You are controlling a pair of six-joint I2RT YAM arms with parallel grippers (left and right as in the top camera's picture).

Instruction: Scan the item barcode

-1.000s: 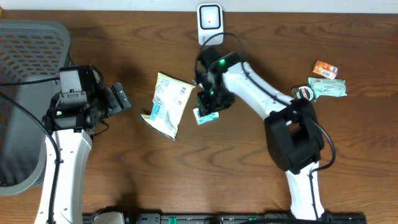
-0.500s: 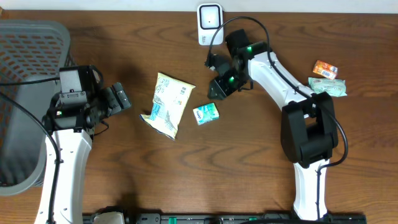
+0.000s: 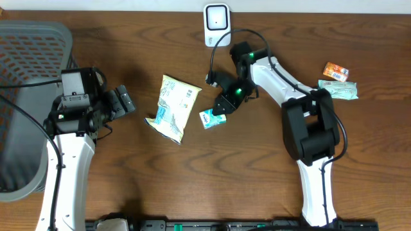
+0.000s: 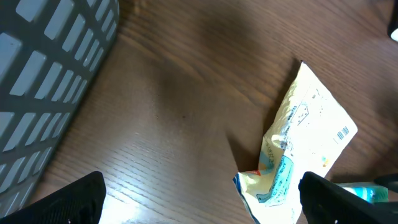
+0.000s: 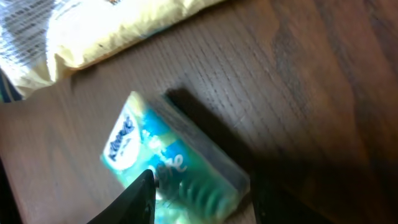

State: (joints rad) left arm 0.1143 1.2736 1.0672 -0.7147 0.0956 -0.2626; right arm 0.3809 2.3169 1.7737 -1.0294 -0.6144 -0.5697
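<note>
Right now the tissue pack (image 3: 212, 117), a small teal and white packet, lies flat on the wooden surface (image 3: 257, 186) near the middle. It is just right of the lower end of the yellow snack bag (image 3: 173, 106) and well below the white scanner (image 3: 217, 24), which stands at the far edge. The right arm (image 3: 273, 74) bends in from the right side, and the right jaws hang just above and to the right of the pack. From the right wrist, the 2 dark fingertips (image 5: 139, 198) stand apart with the near end of the pack lying between them. That view is blurred, so I cannot tell whether either tip touches the wrapper, but the pack rests on the wood with its printed brand face up. The left jaws are spread wide with nothing between them, and they point toward the snack bag from the left, well apart from it. In the left wrist view both tips sit at the bottom corners, the bag lies beyond them, and a small barcode (image 4: 344, 133) shows near the bag's right corner. A grey mesh basket (image 3: 26, 102) sits at the left edge of the surface beside the left arm (image 3: 67, 160). At the far right lie an orange packet (image 3: 335, 70) and a pale green packet (image 3: 339, 91), close together and beyond the right arm.
</note>
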